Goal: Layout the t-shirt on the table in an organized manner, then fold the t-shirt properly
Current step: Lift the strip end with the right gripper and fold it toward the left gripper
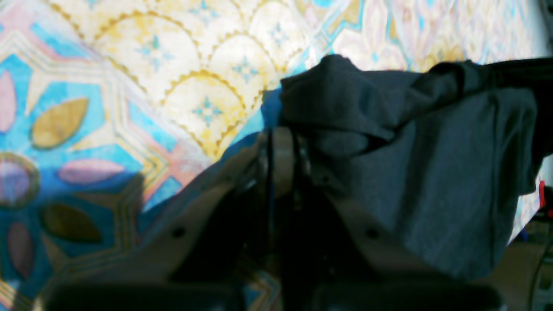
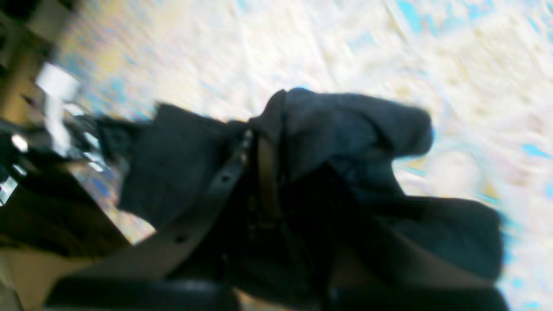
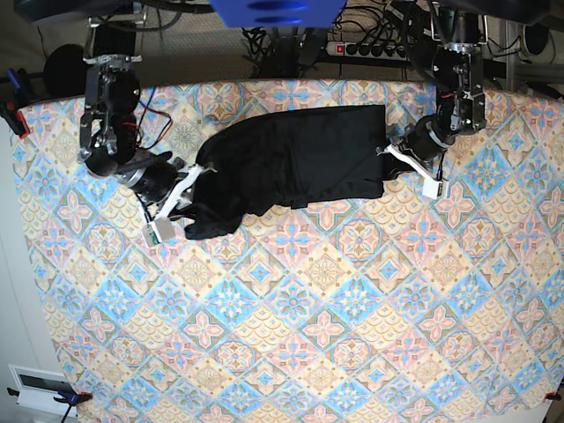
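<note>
The black t-shirt [image 3: 291,163] lies bunched and creased across the far middle of the table [image 3: 291,335]. My left gripper [image 3: 388,152] is at the shirt's right edge. In the left wrist view the left gripper [image 1: 283,134] is shut on a fold of the t-shirt [image 1: 432,172], which drapes to the right above the patterned table [image 1: 151,65]. My right gripper [image 3: 196,172] is at the shirt's left end. In the blurred right wrist view the right gripper [image 2: 265,129] is shut on the t-shirt [image 2: 345,121], with cloth hanging on both sides of the fingers.
A power strip [image 3: 366,48] and cables lie behind the table's far edge. A red clamp [image 3: 13,115] grips the far left corner. A white box [image 3: 40,385] sits off the near left edge.
</note>
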Tool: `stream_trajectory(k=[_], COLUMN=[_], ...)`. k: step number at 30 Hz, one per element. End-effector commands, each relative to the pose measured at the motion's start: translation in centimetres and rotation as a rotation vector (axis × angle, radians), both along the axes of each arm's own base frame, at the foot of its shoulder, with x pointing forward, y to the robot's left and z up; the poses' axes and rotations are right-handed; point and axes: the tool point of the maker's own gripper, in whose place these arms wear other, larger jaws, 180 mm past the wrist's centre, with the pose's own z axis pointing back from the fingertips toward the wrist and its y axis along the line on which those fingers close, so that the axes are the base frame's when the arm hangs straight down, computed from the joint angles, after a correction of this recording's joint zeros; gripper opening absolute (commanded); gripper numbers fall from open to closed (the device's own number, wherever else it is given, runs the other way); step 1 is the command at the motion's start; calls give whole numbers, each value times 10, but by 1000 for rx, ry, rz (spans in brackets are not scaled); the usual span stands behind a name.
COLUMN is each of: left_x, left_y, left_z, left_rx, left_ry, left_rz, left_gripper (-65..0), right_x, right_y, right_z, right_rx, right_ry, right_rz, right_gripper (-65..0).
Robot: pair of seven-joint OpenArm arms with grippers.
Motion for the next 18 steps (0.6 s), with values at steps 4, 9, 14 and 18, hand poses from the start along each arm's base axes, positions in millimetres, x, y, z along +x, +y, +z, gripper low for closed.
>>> stream_trajectory(k=[4, 9, 14, 18], left_x=[-12, -12, -13, -14], left_y=[-17, -20, -21, -20], left_z=[-15, -15, -15, -17], left_rx=[3, -3, -6, -5], left_ry=[85, 87, 87, 93], left_rz=[-37, -37, -36, -34], left_gripper=[-648, -648, -648, -648], right_x=[-20, -30, -32, -29], right_y=[32, 74, 108, 134], right_z=[-2, 6, 19, 26], right_rx=[85, 155, 236, 247], right_ry=[27, 28, 18, 1], right_rz=[35, 108, 147, 206], right_gripper=[-646, -646, -646, -646])
